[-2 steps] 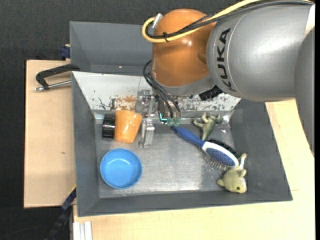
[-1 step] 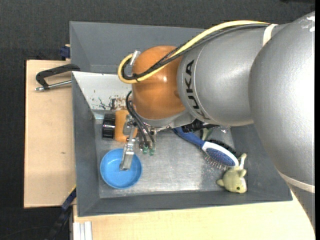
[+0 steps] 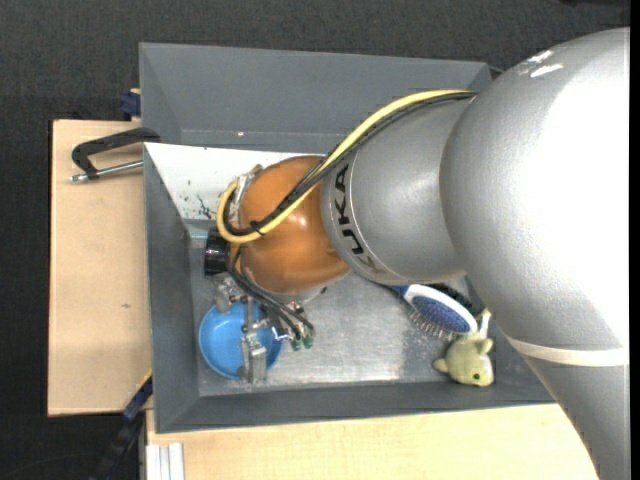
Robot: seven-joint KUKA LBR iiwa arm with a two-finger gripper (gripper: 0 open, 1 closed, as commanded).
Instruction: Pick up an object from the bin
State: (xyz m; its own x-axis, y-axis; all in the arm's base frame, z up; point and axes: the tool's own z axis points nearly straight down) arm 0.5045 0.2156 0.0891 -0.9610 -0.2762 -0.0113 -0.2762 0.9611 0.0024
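My gripper hangs low in the bin's near left corner, its metal fingers reaching down beside and partly over a blue round object that lies on the bin floor there. The fingers touch or overlap its right edge; whether they hold it I cannot tell. A black cylindrical thing peeks out at the left, just behind the gripper.
A blue and white hairbrush lies toward the near right of the bin. A small pale yellow plush toy sits beside it at the near wall. The arm with its orange cover and yellow cable spans the bin's middle and right.
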